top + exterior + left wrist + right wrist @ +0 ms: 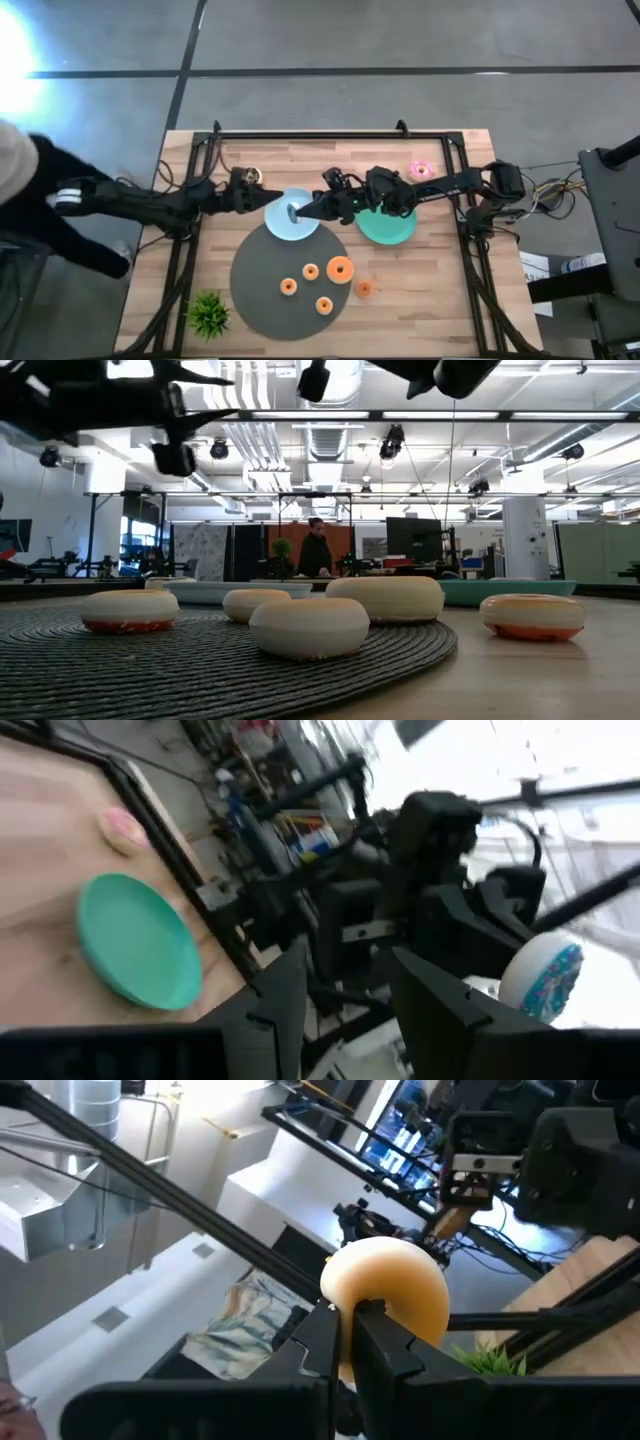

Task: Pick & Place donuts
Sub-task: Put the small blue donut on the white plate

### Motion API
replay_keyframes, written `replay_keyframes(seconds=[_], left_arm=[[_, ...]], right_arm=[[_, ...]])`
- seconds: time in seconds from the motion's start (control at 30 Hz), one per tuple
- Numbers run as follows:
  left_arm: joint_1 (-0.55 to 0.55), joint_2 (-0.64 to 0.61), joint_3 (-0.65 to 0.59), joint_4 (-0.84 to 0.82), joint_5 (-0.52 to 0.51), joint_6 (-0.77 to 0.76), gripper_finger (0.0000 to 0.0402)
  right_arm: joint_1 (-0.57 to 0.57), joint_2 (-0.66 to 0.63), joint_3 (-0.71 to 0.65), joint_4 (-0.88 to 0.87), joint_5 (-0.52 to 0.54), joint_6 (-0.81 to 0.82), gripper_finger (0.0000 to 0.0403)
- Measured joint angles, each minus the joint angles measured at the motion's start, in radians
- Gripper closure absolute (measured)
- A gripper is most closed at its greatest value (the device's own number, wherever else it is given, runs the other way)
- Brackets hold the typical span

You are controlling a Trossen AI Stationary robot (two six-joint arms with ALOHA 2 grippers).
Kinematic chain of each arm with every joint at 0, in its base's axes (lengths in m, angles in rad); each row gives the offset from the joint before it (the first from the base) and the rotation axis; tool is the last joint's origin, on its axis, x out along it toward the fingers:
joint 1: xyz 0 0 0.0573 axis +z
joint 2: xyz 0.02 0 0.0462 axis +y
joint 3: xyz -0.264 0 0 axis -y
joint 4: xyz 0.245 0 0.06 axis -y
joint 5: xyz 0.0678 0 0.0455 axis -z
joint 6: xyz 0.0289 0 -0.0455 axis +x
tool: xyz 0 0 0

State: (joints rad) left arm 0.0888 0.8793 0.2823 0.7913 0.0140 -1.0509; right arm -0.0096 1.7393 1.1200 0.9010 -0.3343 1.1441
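Four donuts lie on the round dark mat [262,285] at lower centre of the high view: a larger one [339,269] at its right side, and three mini ones [311,271] [288,286] [324,304] around it. A fifth mini donut [364,288] sits on the bare wood just off the mat's right edge. A pink-iced donut [421,170] lies well apart, upper right, near the black frame [330,139].

One more donut [392,1296], pale tan from below, is pinched between the narrow fingers of the right end effector [296,211], which hangs above the light blue plate [283,226] at the mat's upper edge. The right arm reaches leftward across the green plate [388,228] and covers part of it.

The left end effector [258,196] hovers just left of the blue plate; its fingers [280,1010] stand apart with nothing between them.

A small green plant [208,314] stands at the lower left corner of the table [440,310], which is light wood planks. Two plates, one mat, eight donuts in all.

The floor around is grey with dark seams. In the low view, a large hall with white ceiling ducts lies behind, and a person [315,550] stands far back.
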Motion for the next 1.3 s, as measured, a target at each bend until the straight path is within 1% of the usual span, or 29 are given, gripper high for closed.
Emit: replay_keyframes(seconds=[0.07,0.17,0.27,0.33,0.6,0.7,0.83,1.03,1.1,1.3], left_arm=[[0.006,0.052,0.026,0.082,0.032,0.016,0.0284],[0.019,0.108,0.052,0.275,0.099,0.024,0.0284],[0.022,0.155,0.064,0.376,0.129,0.026,0.0284],[0.022,0.177,0.084,0.381,0.140,0.027,0.0284],[0.022,0.323,0.230,0.385,0.292,0.056,0.0284],[0.023,0.353,0.258,0.385,0.314,0.071,0.0284],[0.032,0.349,0.246,0.392,0.317,0.080,0.0284],[0.054,0.291,0.195,0.467,0.323,0.077,0.0284],[0.054,0.276,0.190,0.469,0.322,0.081,0.0284],[0.054,0.313,0.191,0.458,0.321,0.081,0.0284]], right_arm=[[-0.001,0.000,0.005,0.001,-0.004,-0.001,0.0390],[0.000,-0.013,-0.004,0.010,-0.004,-0.002,0.0390],[-0.003,-0.025,-0.015,0.027,-0.004,-0.003,0.0390],[-0.008,-0.027,-0.015,0.032,-0.004,-0.004,0.0390],[-0.032,-0.030,-0.016,0.060,0.000,0.000,0.0390],[-0.032,-0.033,-0.022,0.075,0.002,0.000,0.0390],[-0.032,-0.040,-0.035,0.079,0.017,-0.002,0.0390],[-0.048,-0.080,-0.076,0.075,0.059,-0.022,0.0390],[-0.060,-0.086,-0.090,0.078,0.062,-0.013,0.0390],[-0.073,-0.089,-0.097,0.118,0.035,0.013,0.0390]])
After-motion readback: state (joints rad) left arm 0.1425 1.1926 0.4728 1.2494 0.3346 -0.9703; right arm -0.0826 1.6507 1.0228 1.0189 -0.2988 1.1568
